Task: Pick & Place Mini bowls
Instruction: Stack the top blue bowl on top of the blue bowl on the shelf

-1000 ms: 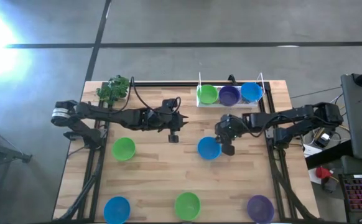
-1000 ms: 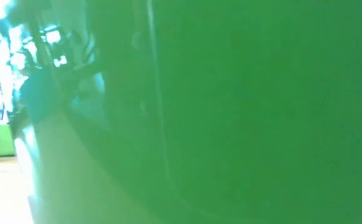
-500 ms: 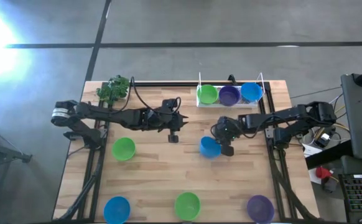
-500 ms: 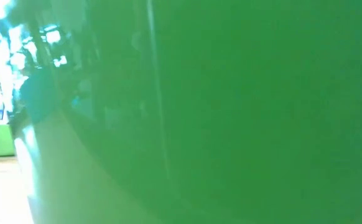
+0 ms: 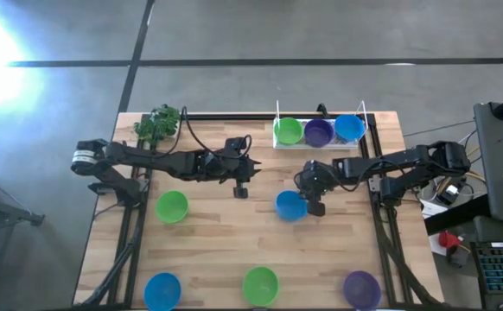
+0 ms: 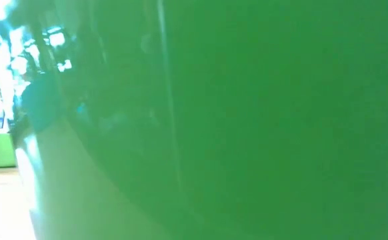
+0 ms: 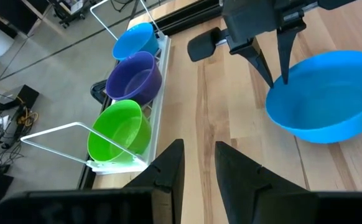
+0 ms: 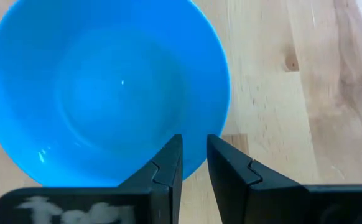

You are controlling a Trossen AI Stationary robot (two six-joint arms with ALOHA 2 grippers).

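A blue mini bowl (image 5: 289, 206) sits mid-table, right of centre, with my right gripper (image 5: 313, 206) part open at its rim. My left gripper (image 5: 241, 188) hangs open and empty over bare wood left of that bowl. A green (image 5: 288, 130), a purple (image 5: 318, 131) and a blue mini bowl (image 5: 348, 128) sit side by side in the white wire rack (image 7: 116, 163) at the far edge. Loose on the table are a green bowl (image 5: 172, 206), a blue bowl (image 5: 162, 289), a green bowl (image 5: 260, 283) and a purple bowl (image 5: 361, 288). My right gripper is around the blue bowl's rim (image 8: 196, 163), not yet gripping it, on the side toward the table's right. One finger (image 8: 168, 163) is inside the bowl and one finger (image 8: 226, 167) outside. The fingers (image 7: 284, 62) come down from above. The bowl looks tilted; whether its base rests on the wood I cannot tell.
A leafy green toy plant (image 5: 158, 123) stands at the far left corner. The near green bowl's wall (image 6: 247, 120) fills almost the whole low view. Bare wood lies between the two grippers and along the middle of the table.
My right gripper has moved slightly down with the blue bowl's rim between its fingers. The bowl has stayed nearly where it was.
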